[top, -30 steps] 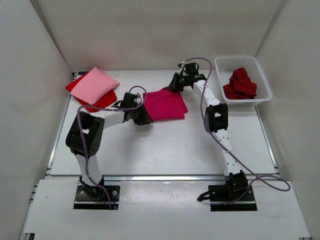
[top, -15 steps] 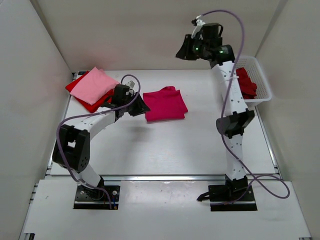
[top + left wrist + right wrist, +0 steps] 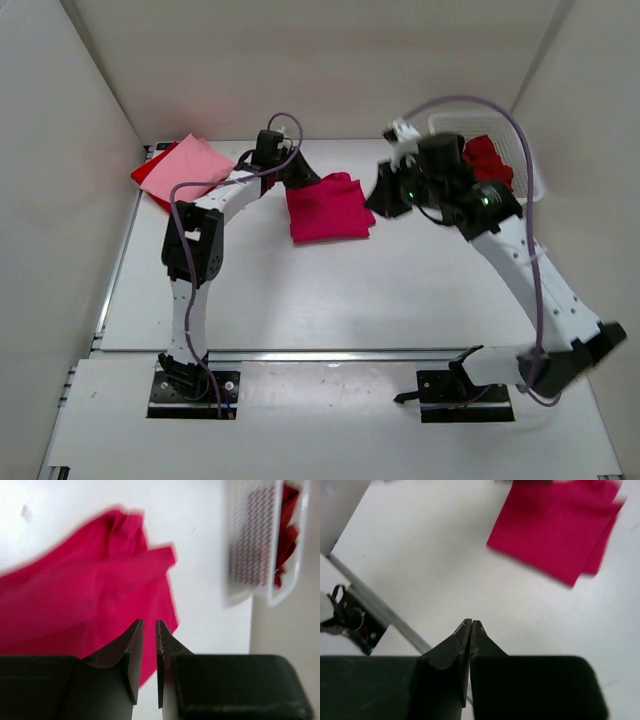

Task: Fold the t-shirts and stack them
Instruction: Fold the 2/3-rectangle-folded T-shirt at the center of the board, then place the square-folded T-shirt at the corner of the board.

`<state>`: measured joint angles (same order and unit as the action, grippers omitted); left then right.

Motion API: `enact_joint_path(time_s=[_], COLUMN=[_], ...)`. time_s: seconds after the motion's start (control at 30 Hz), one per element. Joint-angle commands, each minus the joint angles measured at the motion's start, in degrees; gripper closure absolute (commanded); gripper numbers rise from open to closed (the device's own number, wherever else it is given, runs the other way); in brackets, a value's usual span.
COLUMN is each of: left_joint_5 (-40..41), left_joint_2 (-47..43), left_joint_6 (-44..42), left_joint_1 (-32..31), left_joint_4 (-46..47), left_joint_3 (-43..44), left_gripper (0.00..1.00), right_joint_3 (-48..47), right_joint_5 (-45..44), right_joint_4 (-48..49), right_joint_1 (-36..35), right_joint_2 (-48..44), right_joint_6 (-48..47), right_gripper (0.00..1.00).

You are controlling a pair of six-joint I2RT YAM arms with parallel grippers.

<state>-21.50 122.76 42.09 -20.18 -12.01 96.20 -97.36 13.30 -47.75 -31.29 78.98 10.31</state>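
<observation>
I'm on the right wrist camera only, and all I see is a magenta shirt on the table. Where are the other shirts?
Observer: The dark red shirt lies crumpled in the white basket at the table's far right.
Operator: And the rest?
Observer: The light pink shirt lies on the bright red shirt in the far left corner.
Operator: Where's the left arm?
Observer: The left fingers are at the far left corner of the magenta shirt, with nothing between them.
</observation>
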Motion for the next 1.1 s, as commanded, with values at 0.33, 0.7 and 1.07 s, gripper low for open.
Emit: enact_joint_path(time_s=[0.33,0.7,1.07], left_joint_5=[1.0,0.3,-11.2], left_joint_2=[25.8,8.4,-15.3], left_joint_6=[1.4,-3.8,-3.0], left_joint_1=[1.7,4.4,9.6], left_joint_4=[-12.4,-24.0,7.6], left_joint_3=[41.1,33.8,-24.9], left_gripper=[0.65,0.50,0.13], right_joint_3=[38.3,43.8,46.1], right_joint_5=[19.8,22.4,21.9], right_joint_4=[7.4,4.1,4.2], right_joint_1=[20.4,23.9,23.6], right_joint_2=[-18.9,-22.3,-21.8], right_joint_6=[10.0,12.5,12.4], right_gripper=[0.99,0.92,0.62])
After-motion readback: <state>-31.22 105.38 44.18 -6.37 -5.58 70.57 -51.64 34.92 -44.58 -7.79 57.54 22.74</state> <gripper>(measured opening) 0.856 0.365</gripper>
